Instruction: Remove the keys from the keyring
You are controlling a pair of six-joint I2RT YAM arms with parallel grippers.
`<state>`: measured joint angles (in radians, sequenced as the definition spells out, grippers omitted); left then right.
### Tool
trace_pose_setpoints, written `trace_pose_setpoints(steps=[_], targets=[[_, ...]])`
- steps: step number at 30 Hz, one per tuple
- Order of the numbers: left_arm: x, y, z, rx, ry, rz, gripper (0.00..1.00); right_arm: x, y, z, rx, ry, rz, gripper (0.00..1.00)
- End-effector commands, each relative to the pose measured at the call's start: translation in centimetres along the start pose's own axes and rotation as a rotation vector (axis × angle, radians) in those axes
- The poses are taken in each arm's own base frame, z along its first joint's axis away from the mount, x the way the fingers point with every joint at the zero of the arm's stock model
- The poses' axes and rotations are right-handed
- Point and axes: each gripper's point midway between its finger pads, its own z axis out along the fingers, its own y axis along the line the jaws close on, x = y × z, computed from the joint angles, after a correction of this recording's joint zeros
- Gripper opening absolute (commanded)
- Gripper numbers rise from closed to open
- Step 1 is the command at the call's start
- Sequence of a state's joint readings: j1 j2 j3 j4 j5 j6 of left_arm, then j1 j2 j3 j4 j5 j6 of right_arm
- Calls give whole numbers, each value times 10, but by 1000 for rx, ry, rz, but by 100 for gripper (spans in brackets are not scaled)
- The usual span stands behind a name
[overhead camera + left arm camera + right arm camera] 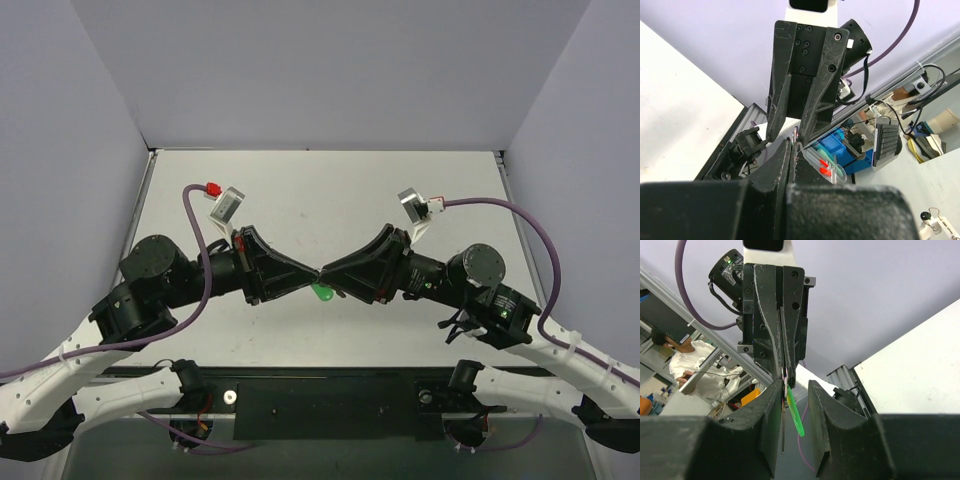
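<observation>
My two grippers meet tip to tip above the middle of the table. The left gripper is shut, and in the right wrist view its tips pinch the thin metal ring of the keyring. The green oval tag hangs down from there, also seen below the tips from above. A slim dark key hangs beside the tag, close against one finger of the right gripper. That gripper is open, its fingers standing on either side of tag and key. In the left wrist view the left gripper shows no gap.
The white table is walled by pale panels at the back and both sides. Both arms' cables loop above the table. A black rail runs along the near edge between the arm bases.
</observation>
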<state>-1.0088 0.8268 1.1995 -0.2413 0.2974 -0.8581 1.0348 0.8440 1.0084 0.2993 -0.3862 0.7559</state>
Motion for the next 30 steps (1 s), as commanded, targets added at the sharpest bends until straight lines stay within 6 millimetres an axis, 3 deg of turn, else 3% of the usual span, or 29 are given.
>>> trace_pose_setpoints(steps=[1, 10, 16, 22, 30], targets=[[-18, -14, -1, 43, -82, 8, 0, -29, 29, 4, -83, -94, -42, 22], [-19, -10, 1, 29, -86, 8, 0, -25, 28, 7, -77, -97, -47, 10], [-17, -12, 0, 34, -80, 10, 0, -26, 27, 8, -71, -109, -48, 10], [-16, -10, -1, 26, -80, 11, 0, -30, 28, 9, -72, -123, -41, 18], [-21, -14, -5, 29, -102, 14, 0, -28, 28, 12, -72, -117, -40, 13]])
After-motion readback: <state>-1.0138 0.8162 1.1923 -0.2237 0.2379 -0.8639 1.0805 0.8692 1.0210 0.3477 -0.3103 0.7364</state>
